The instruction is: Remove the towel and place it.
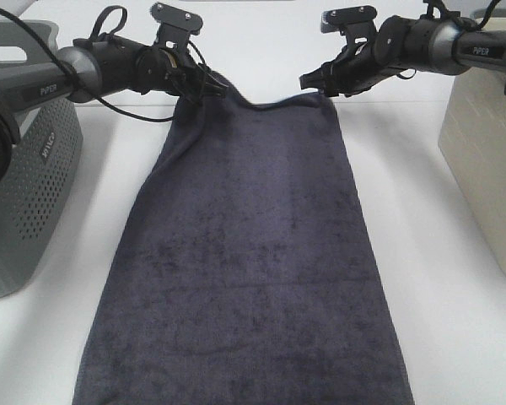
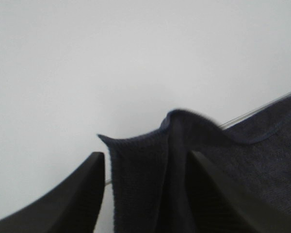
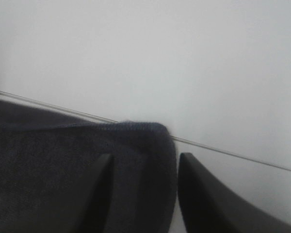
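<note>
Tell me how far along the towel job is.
Done: the towel lies spread on the white table, all but its raised far end, outside the grey basket. In hand: the left gripper and right gripper straddle its far corners, jaws parted. Left: pulling both arms clear.

1. The towel (image 1: 244, 261) covers the counter's (image 1: 422, 253) middle from 12 to 6 o'clock.
2. At 9 o'clock the grey basket (image 1: 25, 194) walls off the edge.
3. At 3 o'clock a beige bin (image 1: 489, 169) blocks that side.
4. Bare counter lanes run beside both towel edges.
</note>
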Controlling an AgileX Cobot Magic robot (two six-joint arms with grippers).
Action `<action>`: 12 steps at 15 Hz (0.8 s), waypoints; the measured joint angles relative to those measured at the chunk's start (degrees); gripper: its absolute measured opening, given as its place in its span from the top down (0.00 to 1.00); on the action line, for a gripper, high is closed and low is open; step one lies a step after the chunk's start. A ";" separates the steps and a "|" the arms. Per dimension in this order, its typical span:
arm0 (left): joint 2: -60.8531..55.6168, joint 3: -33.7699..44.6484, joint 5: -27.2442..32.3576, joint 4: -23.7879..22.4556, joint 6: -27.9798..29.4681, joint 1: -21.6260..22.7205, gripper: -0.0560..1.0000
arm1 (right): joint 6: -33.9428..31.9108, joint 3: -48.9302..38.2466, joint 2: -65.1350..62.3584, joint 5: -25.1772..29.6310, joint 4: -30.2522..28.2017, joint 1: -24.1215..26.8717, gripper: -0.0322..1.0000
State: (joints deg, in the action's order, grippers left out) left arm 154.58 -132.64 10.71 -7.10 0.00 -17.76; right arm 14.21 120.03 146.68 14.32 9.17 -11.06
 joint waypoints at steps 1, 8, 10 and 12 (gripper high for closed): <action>0.17 0.00 0.00 1.03 0.00 0.11 0.41 | 0.00 0.00 0.00 -0.17 0.00 0.06 0.49; 1.95 0.00 4.70 1.49 0.00 0.11 0.34 | 0.00 0.29 -0.06 2.41 0.00 0.06 0.44; 0.97 0.00 13.87 1.49 0.00 0.11 0.34 | -0.63 3.32 -0.06 10.31 -0.06 0.06 0.44; -0.17 0.00 16.90 1.49 0.00 0.11 0.34 | -0.97 5.39 -0.23 15.87 -0.06 0.06 0.44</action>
State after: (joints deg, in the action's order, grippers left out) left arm 154.41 -132.64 27.62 -5.61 0.00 -17.65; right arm 13.24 125.42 146.45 30.19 9.11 -11.00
